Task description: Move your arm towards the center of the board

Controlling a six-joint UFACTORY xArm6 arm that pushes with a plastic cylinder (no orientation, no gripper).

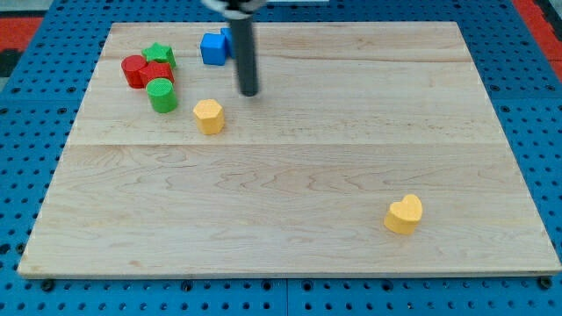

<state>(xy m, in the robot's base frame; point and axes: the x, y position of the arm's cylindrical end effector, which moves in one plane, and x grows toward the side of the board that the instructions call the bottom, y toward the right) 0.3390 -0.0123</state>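
My tip [249, 92] rests on the wooden board [290, 175] in its upper left part, left of and above the board's middle. A yellow hexagonal block [209, 116] lies just left of and below the tip. A blue block [213, 47] sits above the tip, partly behind the rod. A cluster at the view's upper left holds a green star block [159, 55], a red cylinder [133, 70], a red block [159, 74] and a green cylinder [162, 95]. A yellow heart block [404, 213] lies at the lower right.
The board lies on a blue perforated table [35, 158]. A red area [536, 17] shows at the view's top right corner.
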